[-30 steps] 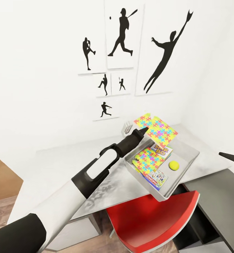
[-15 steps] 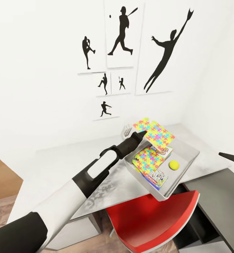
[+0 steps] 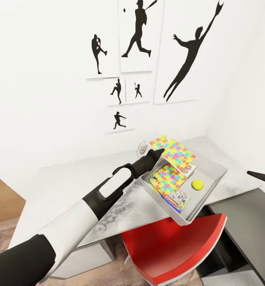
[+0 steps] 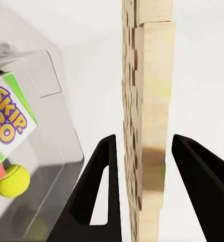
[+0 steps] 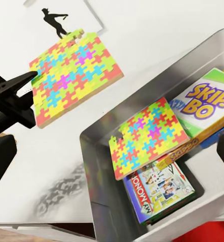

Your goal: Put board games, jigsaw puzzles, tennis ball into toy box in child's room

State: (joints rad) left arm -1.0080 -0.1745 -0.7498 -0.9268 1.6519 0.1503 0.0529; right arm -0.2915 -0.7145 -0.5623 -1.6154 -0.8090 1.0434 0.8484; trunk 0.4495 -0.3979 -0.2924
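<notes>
Bright, even, synthetic light all round me.
My left arm [image 3: 108, 190] throws a soft mottled shadow on the pale table [image 3: 60, 178]; the white wall [image 3: 41, 79] nearly washes out. Head view bends straight lines toward its edges. In my left wrist view the toy box [image 4: 56, 146] wall looks hazy, while the jigsaw puzzle [image 4: 147, 126] edge stays crisp.

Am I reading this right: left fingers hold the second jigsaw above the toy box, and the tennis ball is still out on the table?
Not quite. The tennis ball already lies inside the toy box, as the head view shows. The rest holds: the left gripper holds the second jigsaw above the box.
</notes>
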